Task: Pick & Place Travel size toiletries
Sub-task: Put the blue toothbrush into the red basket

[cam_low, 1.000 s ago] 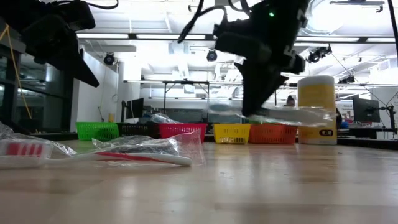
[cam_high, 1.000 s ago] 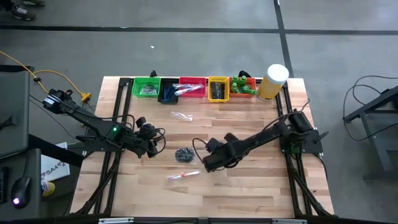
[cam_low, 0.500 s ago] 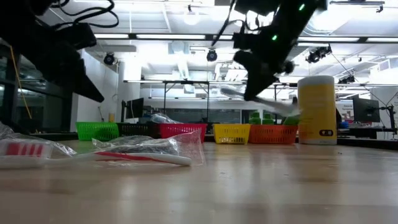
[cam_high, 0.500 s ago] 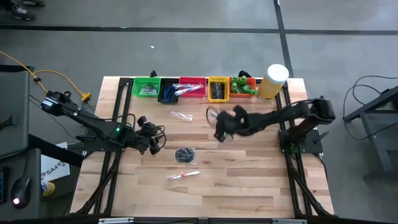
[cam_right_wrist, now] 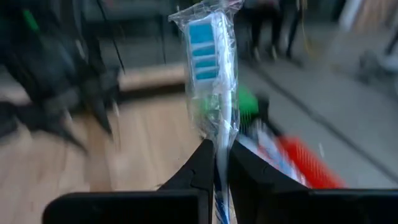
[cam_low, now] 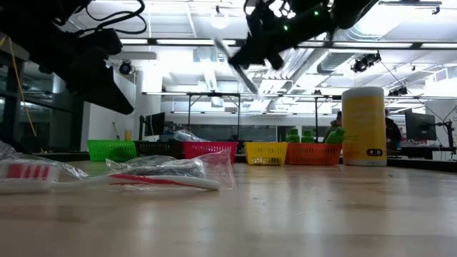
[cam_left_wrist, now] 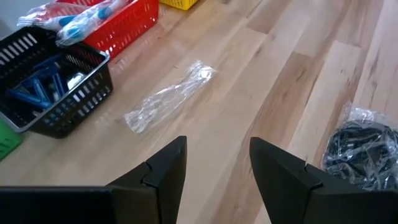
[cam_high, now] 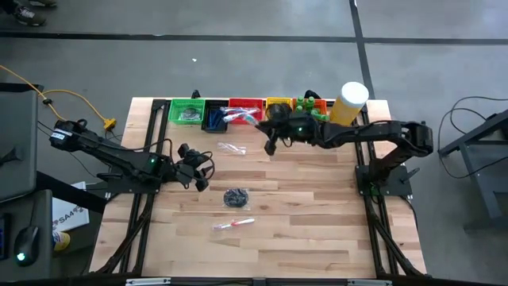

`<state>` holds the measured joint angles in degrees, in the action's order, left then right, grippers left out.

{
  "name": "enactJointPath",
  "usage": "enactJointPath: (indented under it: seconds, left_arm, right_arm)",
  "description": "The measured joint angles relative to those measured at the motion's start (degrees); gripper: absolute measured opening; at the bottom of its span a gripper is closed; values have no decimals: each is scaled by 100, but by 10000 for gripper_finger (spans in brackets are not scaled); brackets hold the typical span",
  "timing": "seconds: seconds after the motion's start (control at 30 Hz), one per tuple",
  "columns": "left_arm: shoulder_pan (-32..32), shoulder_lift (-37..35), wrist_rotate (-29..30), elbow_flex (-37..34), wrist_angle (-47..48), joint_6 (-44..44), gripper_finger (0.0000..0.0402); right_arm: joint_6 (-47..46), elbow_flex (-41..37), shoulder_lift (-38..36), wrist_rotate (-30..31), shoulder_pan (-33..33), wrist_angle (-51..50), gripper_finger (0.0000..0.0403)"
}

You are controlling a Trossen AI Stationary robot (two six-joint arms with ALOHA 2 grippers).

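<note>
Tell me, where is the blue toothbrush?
The right pincer pinches the wrapped blue toothbrush, up in the air by the red bin.

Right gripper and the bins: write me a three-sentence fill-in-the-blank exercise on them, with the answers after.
1. The right gripper is shut on a wrapped ____ with a blue-and-white head.
2. In the high view, the bin at the row's left end is ____.
3. The left gripper, over the table near a clear-wrapped piece, has its jaws ____.

Answers: toothbrush; green; open
</note>
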<state>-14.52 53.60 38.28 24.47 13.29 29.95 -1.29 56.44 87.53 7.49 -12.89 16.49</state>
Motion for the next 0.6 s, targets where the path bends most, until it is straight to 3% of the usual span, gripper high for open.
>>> enactJointPath:
  seconds: [0.2,0.43,0.6]
  left_arm:
    - [0,0,-19,0,10,-288,175]
    - [0,0,-22,0,20,-353,175]
    - [0,0,3,0,10,-422,175]
  right_arm:
    - [469,64,133,-675,-263,1613,19]
    - [614,1329,1114,-1094,-482,1713,19]
    - [711,2215,1849,-1235,-509,1265,19]
